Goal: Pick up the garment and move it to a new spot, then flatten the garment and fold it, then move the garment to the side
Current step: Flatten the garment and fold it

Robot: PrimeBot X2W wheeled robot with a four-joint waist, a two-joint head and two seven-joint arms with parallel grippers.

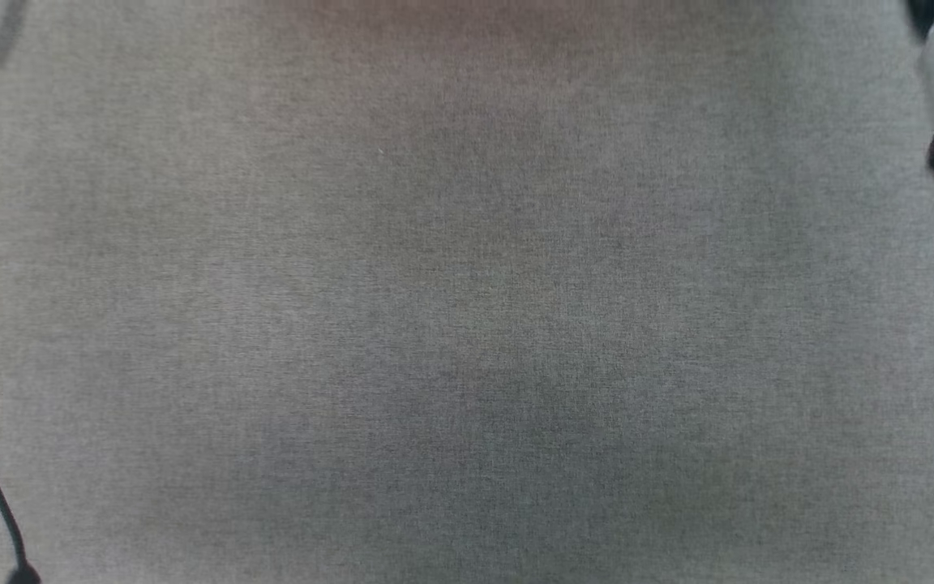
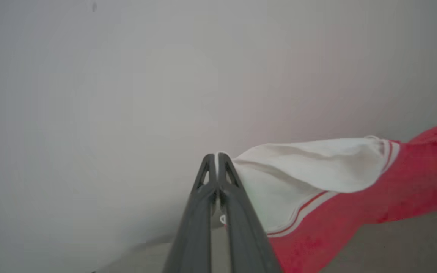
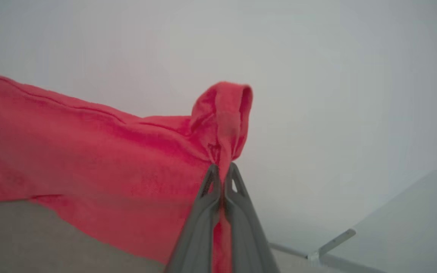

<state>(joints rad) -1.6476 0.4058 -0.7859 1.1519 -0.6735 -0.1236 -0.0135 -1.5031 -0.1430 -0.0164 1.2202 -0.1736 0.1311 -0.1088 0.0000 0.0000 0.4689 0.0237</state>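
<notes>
While the garment point(image 2: 412, 178) is carried, equal tension should be kept between both grips. Head view: grey, finely woven tabletop point(image 1: 467, 292). Left wrist view: left gripper point(image 2: 217, 156) clamped on the soft white sleeve point(image 2: 298, 170), the red body held above the tabletop. Right wrist view: right gripper point(image 3: 222, 167) pinched shut on a bunched red edge.

A grey woven surface point(image 1: 467, 243) is stretching across the whole head view, with soft shadows pooling at its middle and lower part (a faint pink tint is showing along the top edge). In both wrist views a plain pale wall point(image 2: 89, 94) is rising behind it, softly lit. At the right wrist view's lower right, pale metal strips point(image 3: 334, 239) are meeting beneath a light panel point(image 3: 412, 212).
</notes>
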